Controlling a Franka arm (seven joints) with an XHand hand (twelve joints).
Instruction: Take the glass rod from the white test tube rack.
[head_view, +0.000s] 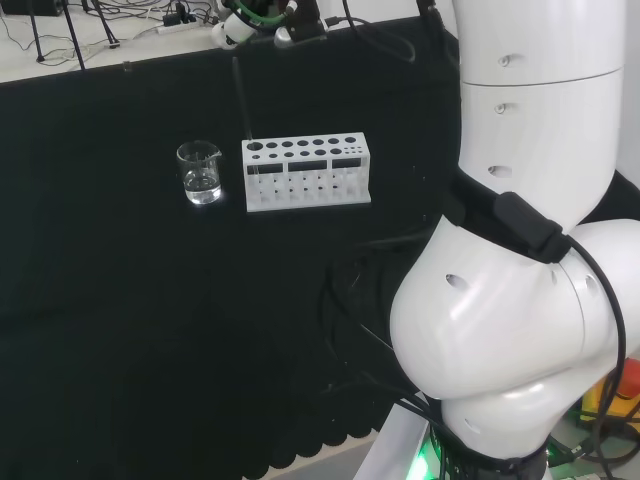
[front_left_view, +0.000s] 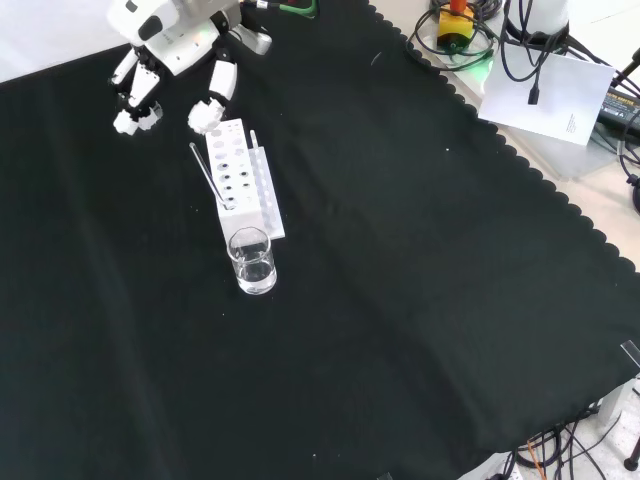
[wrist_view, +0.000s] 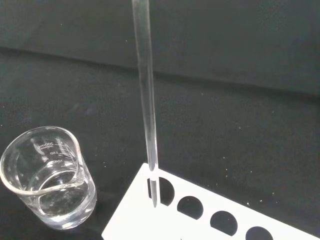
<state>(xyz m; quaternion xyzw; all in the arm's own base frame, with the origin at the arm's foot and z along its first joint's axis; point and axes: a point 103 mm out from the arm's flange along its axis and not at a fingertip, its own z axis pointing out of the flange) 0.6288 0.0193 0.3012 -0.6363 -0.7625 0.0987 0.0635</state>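
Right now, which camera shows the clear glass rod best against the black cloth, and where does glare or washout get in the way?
Wrist view: the clear glass rod reads sharply, its lower end in a corner hole of the white test tube rack. Head view: the rod is a faint line. Front view: the rod is thin but visible; the black and white hand and the small glass beaker catch bright highlights.

The arm (head_view: 520, 300) was built of large, smooth white links, rounded and glossy, with small dark recessed screw holes dotted over the shells. A black band ran round one joint, and from a black block on it a black cable curved down along the lower link. Green light glowed at the arm's base. The hand (front_left_view: 170, 45) was white with black at the joints, its fingers (front_left_view: 215, 95) ending in rounded white tips, and a green cable ran near its wrist.
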